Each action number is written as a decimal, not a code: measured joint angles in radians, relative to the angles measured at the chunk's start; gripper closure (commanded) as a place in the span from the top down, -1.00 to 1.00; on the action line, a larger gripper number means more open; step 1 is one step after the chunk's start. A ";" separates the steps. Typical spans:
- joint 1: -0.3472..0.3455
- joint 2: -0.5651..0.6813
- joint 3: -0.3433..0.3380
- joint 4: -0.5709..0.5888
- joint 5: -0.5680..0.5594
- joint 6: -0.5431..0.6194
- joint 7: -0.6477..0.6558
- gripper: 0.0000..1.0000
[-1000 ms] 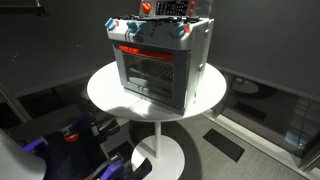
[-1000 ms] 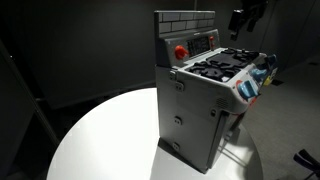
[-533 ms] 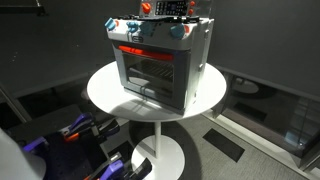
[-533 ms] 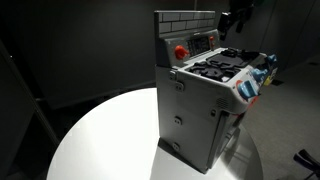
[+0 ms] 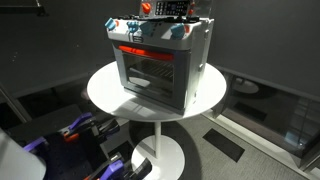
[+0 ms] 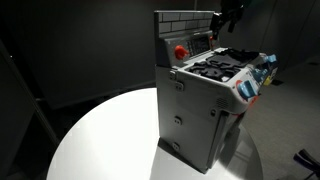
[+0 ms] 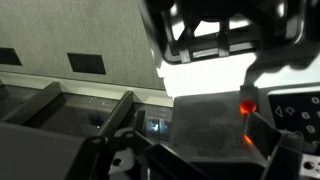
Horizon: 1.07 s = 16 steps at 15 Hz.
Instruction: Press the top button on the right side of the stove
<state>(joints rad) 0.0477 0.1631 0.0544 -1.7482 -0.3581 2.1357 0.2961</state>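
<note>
- A grey, boxy stove (image 5: pixel 158 62) with a red bar is seen.
- It is set on a round white table (image 5: pixel 100 92) in a dark room.
- The opening of the gripper (image 6: pixel 229 15) cannot be told.

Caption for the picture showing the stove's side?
Robot gripper near the top of a grey toy stove on a white table.

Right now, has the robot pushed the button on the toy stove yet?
Probably not yet. Done: the gripper is up at the toy stove, which stands on the round white table. In hand: it hangs by the upper corner of the stove's brick-patterned back panel. Left: the press itself; whether it touches any button cannot be told.
</note>
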 measured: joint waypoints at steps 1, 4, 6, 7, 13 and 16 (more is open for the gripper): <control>0.003 0.006 -0.003 0.006 0.000 0.000 0.000 1.00; 0.011 0.021 -0.009 0.024 0.000 -0.002 0.000 1.00; 0.014 0.025 -0.012 0.030 0.000 -0.005 0.000 1.00; 0.015 0.027 -0.013 0.032 0.000 -0.006 0.000 1.00; 0.019 0.028 -0.014 0.043 0.005 -0.045 -0.001 1.00; 0.020 0.020 -0.014 0.043 0.022 -0.089 -0.008 1.00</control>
<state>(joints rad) 0.0674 0.1835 0.0406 -1.7054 -0.3362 2.0471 0.2882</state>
